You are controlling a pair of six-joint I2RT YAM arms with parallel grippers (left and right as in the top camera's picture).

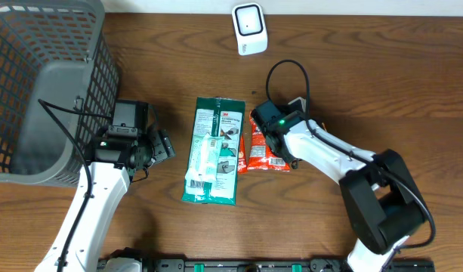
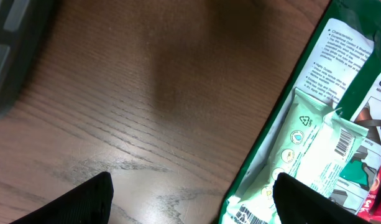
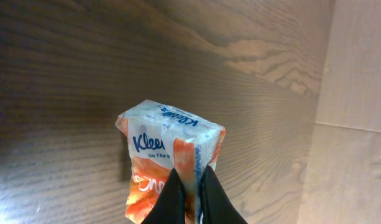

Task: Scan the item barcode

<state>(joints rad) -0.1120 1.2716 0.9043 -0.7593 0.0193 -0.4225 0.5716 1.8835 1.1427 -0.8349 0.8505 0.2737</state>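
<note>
left arm (image 1: pixel 95 198) stretched forward, jaws spread wide, right arm (image 1: pixel 322 153) bent inward, jaws pinched tight

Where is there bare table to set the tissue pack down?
Widest bare wood: right of the scanner, beyond the right arm. Also the strip between basket and scanner, and the near edge below the green package. Crowded: centre, where the right claw holds the tissue pack beside the green package, left claw open just left of it.
</note>
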